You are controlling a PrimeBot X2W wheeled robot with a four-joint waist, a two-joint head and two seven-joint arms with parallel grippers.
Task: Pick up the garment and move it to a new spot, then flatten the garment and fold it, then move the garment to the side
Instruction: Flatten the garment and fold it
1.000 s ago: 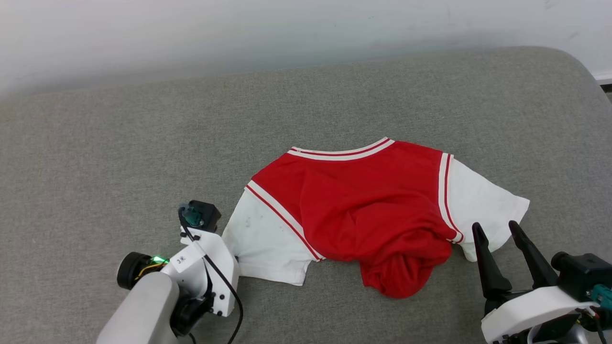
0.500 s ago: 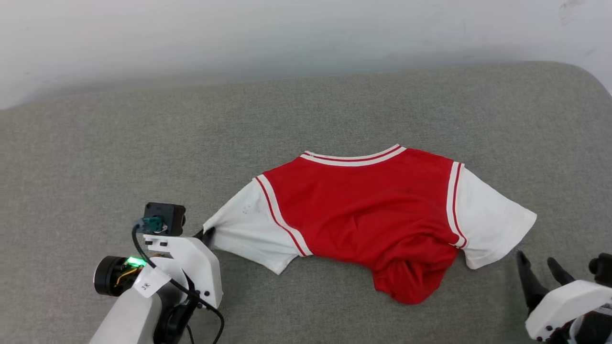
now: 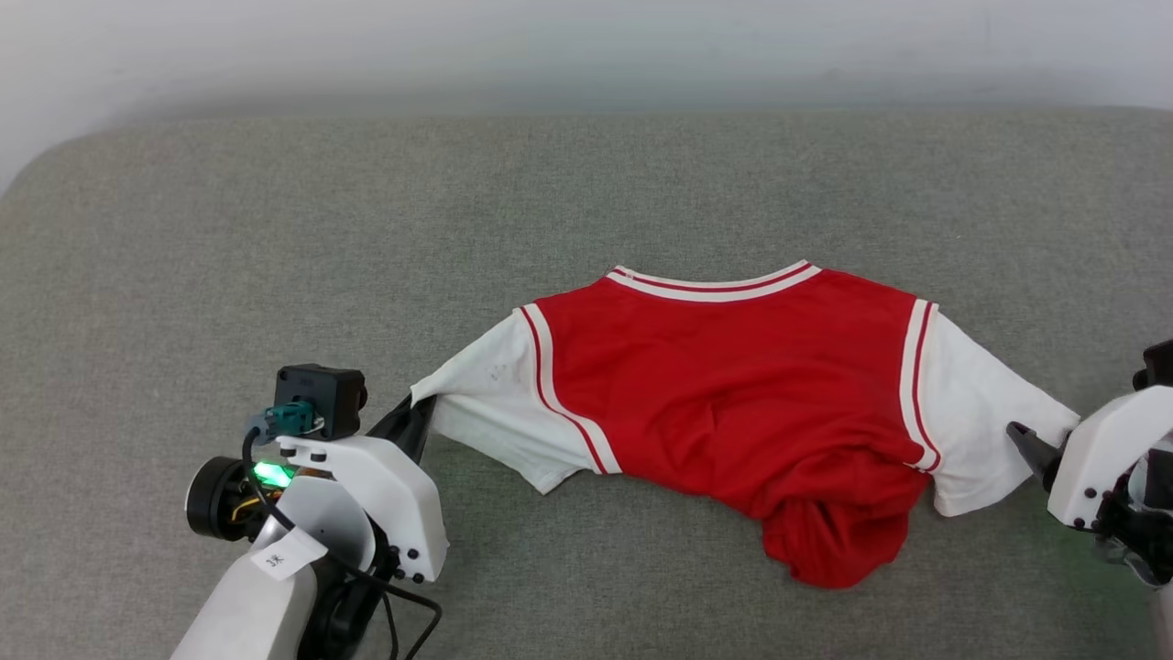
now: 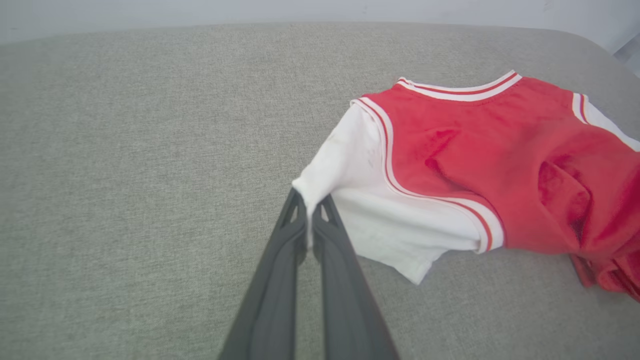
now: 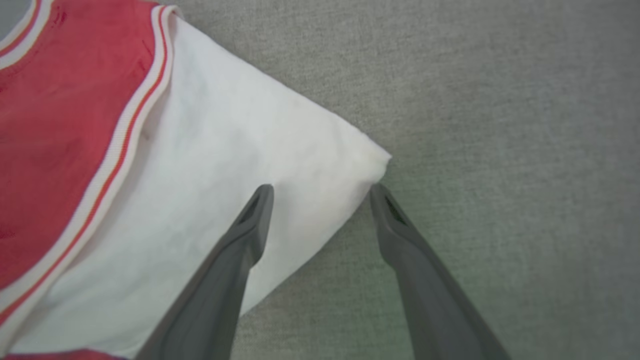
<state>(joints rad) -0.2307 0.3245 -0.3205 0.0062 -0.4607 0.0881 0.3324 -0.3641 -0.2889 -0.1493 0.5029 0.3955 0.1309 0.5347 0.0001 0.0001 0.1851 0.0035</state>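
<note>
The left jaws have now clamped shut on the tip of the shirt's (image 3: 733, 385) left sleeve (image 4: 360, 210), drawing it outward across the grey cushion (image 3: 275, 229). The right jaws, still wide open, now straddle the right sleeve's (image 5: 250, 140) corner, probably ready to grip it and spread the shirt.

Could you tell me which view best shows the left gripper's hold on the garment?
The left wrist view: it looks straight along the left gripper, shut on the tip of the garment's white sleeve. The head view shows that pinch too, only smaller; the right wrist view shows the other sleeve.
</note>
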